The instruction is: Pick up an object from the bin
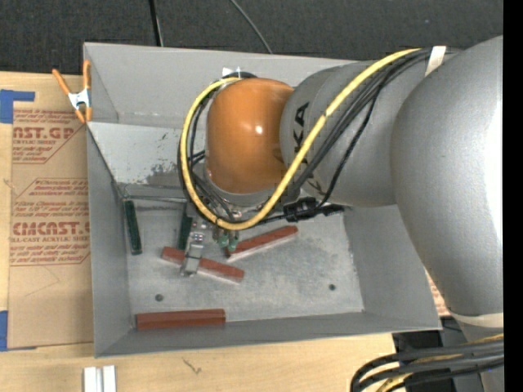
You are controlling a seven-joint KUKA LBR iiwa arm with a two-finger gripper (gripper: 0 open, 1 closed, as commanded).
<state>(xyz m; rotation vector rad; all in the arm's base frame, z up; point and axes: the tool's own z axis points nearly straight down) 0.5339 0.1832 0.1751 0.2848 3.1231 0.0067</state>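
The reddish-brown flat stick (221,272) lies on the bin (315,288) floor directly under your pincer (193,261), which sits low over the stick's left half; you cannot tell whether the pincer is open or closed. Just right of the pincer you see a second reddish stick (263,241), tilted. Left of it lies a dark green stick (131,228), and in front of it, along the wall, a third reddish stick (180,319)
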